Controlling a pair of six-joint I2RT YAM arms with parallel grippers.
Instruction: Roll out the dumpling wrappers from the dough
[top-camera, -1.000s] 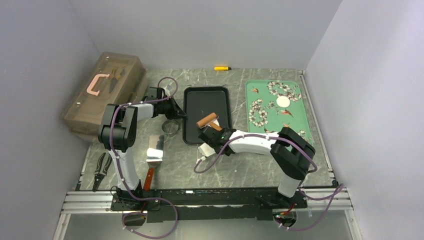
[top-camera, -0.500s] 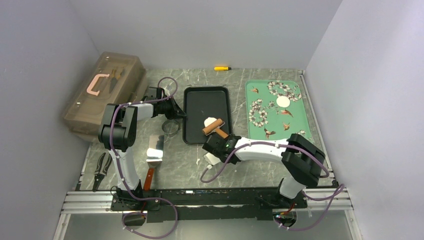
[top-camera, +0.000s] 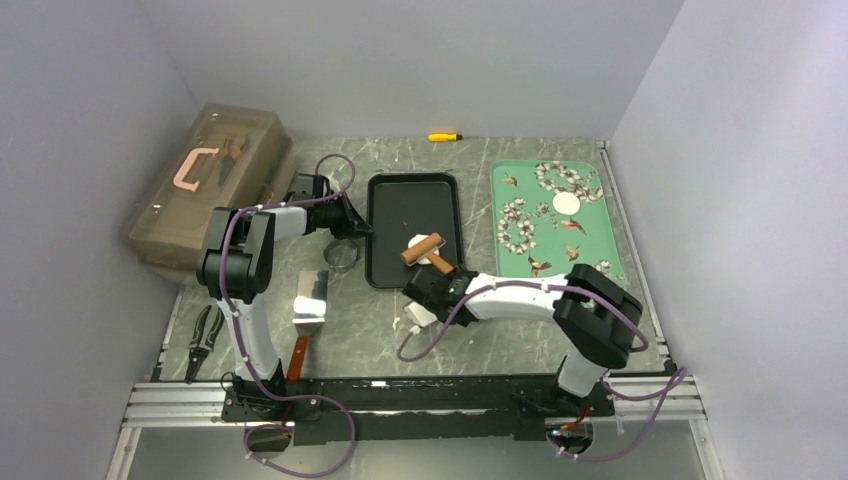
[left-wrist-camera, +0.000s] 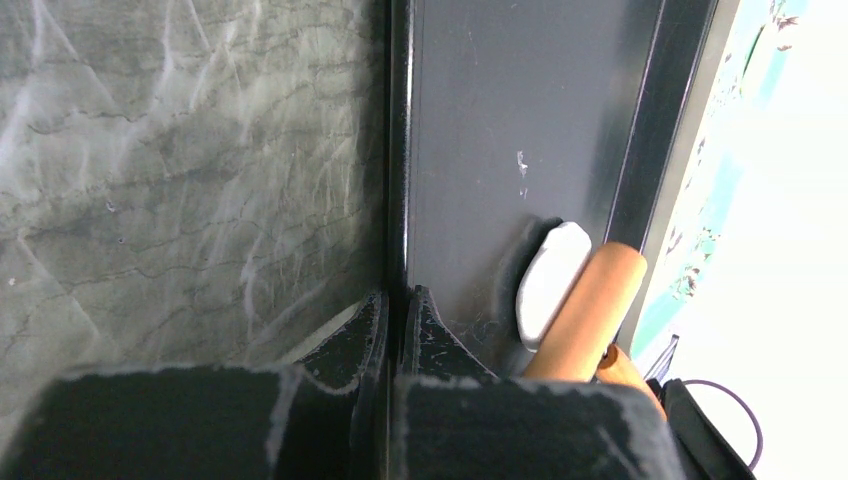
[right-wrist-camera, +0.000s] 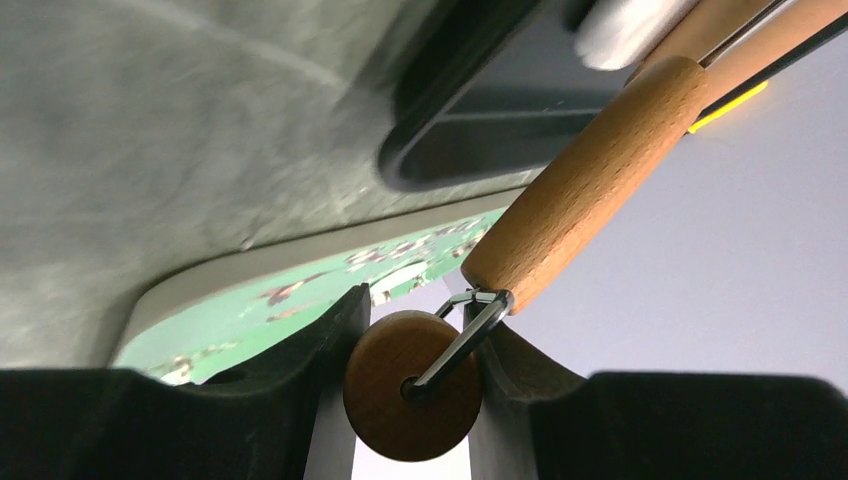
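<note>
The dough is a flattened white lump in the near half of the black tray, mostly under the brown wooden roller in the top view. My right gripper is shut on the roller's end disc, and the roller's handle slants away toward the dough. My left gripper is shut on the tray's left rim. One round white wrapper lies on the green flowered tray.
A metal ring cutter and a bench scraper lie left of the black tray. Pliers lie at the near left. A translucent toolbox stands at the back left. A yellow marker lies by the back wall.
My right gripper drew the roller back over the dough toward the near edge, then moved it slightly forward again. The left gripper has not moved.
</note>
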